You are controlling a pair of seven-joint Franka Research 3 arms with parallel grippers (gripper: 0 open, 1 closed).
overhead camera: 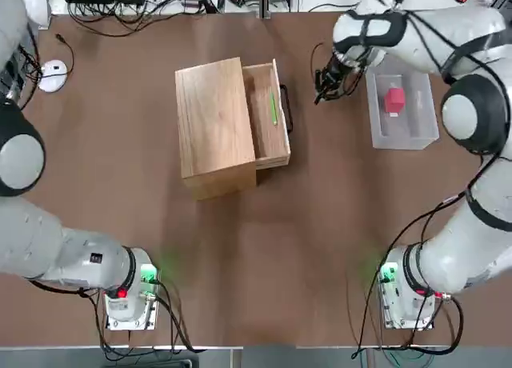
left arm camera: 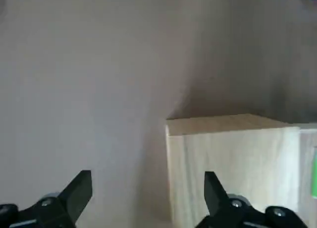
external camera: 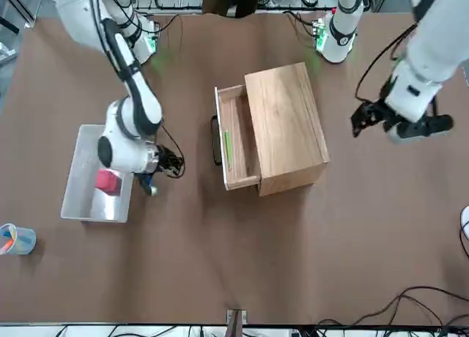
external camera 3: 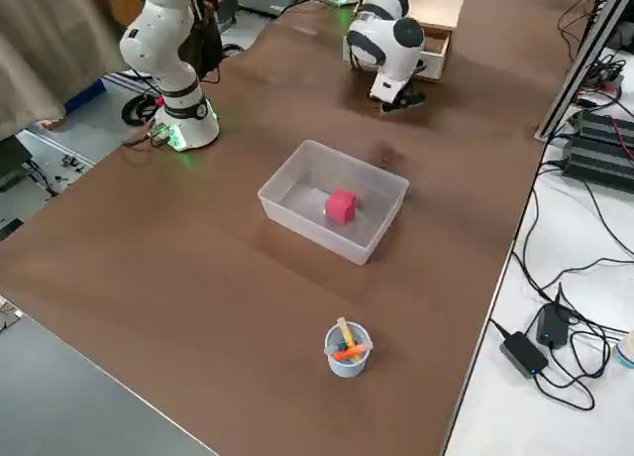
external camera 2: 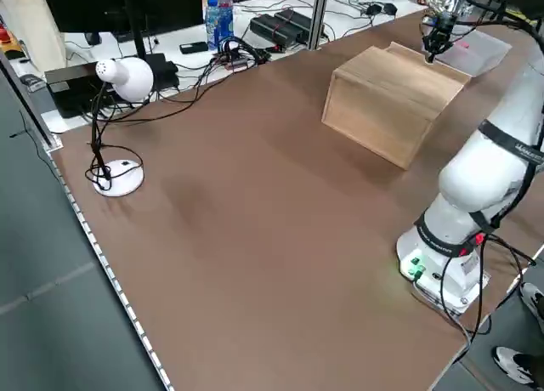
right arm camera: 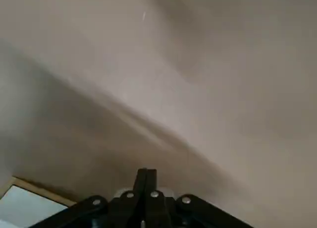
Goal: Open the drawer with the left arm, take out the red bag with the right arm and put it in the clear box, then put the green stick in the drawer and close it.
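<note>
R. gripper (right arm camera: pixel 147 171): jaws together, nothing clamped; posn. above the table (overhead camera: pixel 240 264), between the drawer and the clear box, near the box's drawer-side wall. L. gripper (left arm camera: pixel 150 181): jaws wide apart, nothing between them; posn. above the table, to the L. of the cabinet (overhead camera: pixel 214 124), well apart from the R. gripper

Drawer (overhead camera: pixel 260 148): pulled out of the cabinet on its R. side, dark bar handle (overhead camera: pixel 286 109) facing the clear box. Green stick (overhead camera: pixel 273 110): inside the drawer, lying lengthwise approx. parallel to the drawer front, near the handle side. Cabinet: set at a slight angle on the table, approx. mid-width

Clear box (external camera 3: pixel 297 223): on the table, R. of the drawer and apart from it, open at top. Red bag (external camera 3: pixel 340 206): inside the clear box, on its floor, clear of both grippers

Outer items: small blue cup (external camera 3: pixel 349 365), upright on the table, R. of the clear box, w/ orange and yellow items sticking out of it. White lamp (external camera 2: pixel 126 78): on the table at the far L., base down, cables adj.
</note>
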